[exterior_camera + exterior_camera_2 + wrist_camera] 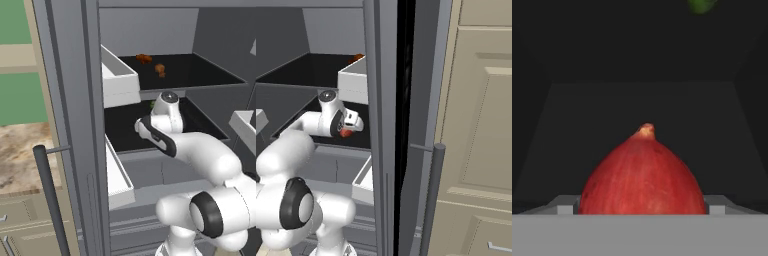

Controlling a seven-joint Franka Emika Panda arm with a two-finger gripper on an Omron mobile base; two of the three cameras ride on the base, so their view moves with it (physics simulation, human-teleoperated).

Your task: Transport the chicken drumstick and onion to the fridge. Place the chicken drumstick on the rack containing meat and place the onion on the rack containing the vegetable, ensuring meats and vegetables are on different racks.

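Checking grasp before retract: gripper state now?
Gripper: jaws wide, either side of the onion, over the lower fridge shelf; cannot tell whether it grips the onion.

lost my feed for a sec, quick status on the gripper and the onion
Gripper over lower rack, jaws wide around onion. Green vegetable farther back on same rack. Two meat pieces on upper rack. Nothing blocking.

Beige panelled cabinets (pixel 481 125) on one side, green wall (pixel 17 95) & marbled counter (pixel 25 155) on other.
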